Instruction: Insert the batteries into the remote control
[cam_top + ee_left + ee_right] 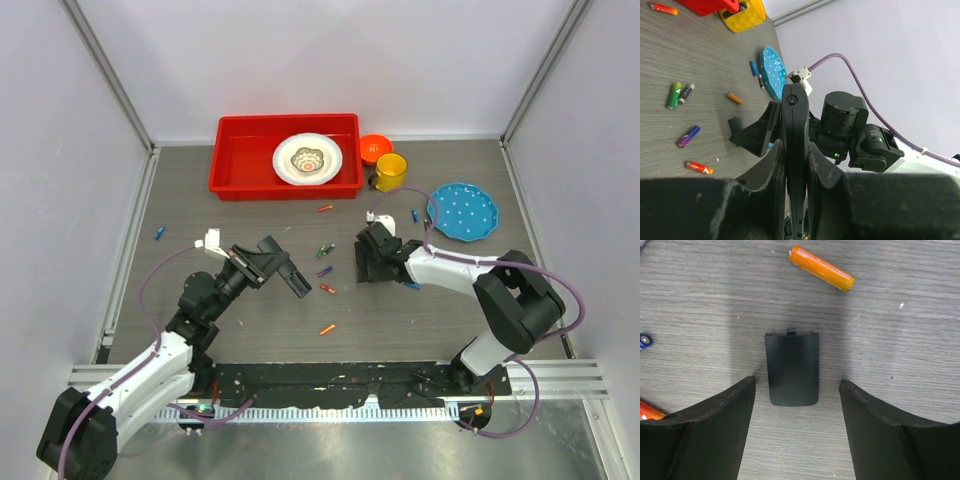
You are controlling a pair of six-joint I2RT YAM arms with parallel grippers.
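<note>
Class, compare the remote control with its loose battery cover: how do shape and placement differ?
The remote control is a long slim bar; the cover is a short panel, rounded at one end. The remote control is clamped in the left gripper; the cover lies flat on the table, untouched between the right gripper's open fingers. Both are black.

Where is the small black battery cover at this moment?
In the right wrist view, the battery cover lies flat on the table between the fingers of the open right pincer, touching neither; an orange battery lies just beyond it.
</note>
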